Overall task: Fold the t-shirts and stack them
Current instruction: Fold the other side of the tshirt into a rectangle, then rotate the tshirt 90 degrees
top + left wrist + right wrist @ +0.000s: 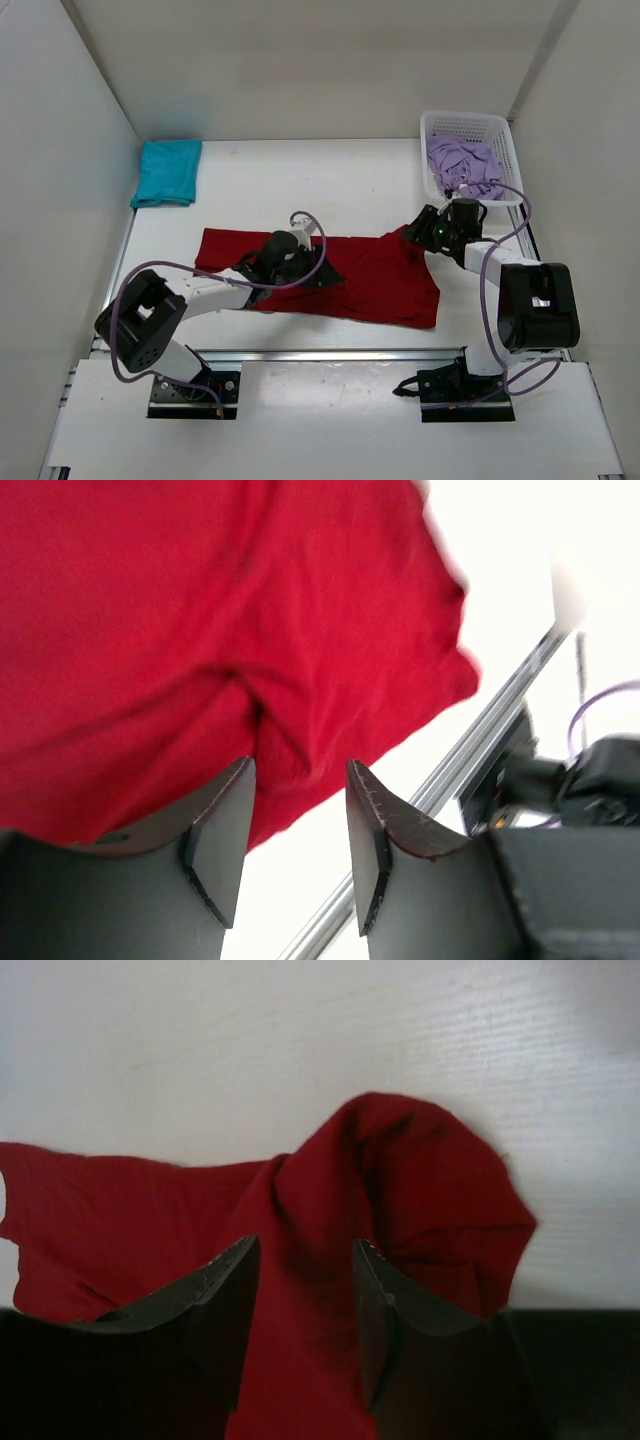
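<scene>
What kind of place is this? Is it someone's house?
Probably a robot lab, not a house: robot arms bolted to a white table, plain white walls around it, a red shirt laid out.

Overhead view. Dark red t-shirt (375, 285) lies spread flat across the middle of the white table (300, 180), long axis running 9 to 3 o'clock, with its near right corner toward 5 o'clock. The left gripper (318, 272) sits over the shirt's centre, its arm reaching in from 7 o'clock. The right gripper (422, 230) is at the shirt's far right corner, about 2 o'clock from the shirt's centre; jaws partly open on both. Teal t-shirt (168, 172) is folded into a neat rectangle at the table's 10 o'clock corner, well apart from the red one. A white mesh basket (470, 120) stands at 1 o'clock with the lilac t-shirt (462, 165) crumpled inside it.
</scene>
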`<move>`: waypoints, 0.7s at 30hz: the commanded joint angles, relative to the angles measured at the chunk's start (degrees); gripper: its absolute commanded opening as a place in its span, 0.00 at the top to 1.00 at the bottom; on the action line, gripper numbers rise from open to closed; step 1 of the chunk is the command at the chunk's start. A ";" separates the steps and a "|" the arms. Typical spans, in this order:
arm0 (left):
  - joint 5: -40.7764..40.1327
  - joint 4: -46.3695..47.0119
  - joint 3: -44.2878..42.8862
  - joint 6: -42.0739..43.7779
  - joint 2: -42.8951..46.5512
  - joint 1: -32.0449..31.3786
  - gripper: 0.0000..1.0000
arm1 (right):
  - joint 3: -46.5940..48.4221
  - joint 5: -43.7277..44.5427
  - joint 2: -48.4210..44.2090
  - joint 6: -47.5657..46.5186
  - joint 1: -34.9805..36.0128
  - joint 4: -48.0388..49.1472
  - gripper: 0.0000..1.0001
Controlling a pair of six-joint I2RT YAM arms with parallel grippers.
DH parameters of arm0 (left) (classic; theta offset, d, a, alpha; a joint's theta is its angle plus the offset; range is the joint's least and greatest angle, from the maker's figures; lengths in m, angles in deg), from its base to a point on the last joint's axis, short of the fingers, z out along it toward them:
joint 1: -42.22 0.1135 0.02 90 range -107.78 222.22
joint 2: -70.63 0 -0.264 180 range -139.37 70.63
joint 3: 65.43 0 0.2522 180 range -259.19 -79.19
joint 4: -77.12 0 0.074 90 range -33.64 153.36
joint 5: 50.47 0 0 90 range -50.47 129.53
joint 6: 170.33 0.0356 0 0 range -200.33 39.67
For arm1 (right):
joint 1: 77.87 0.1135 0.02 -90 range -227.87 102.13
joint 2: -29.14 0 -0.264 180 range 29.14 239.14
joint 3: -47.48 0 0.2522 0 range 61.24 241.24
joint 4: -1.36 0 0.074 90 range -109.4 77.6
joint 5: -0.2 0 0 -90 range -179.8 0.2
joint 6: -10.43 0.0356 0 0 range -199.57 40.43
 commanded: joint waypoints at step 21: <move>3.94 11.10 2.79 -8.84 -11.24 33.32 0.56 | -6.04 -2.59 0.82 2.48 -5.50 7.45 1.00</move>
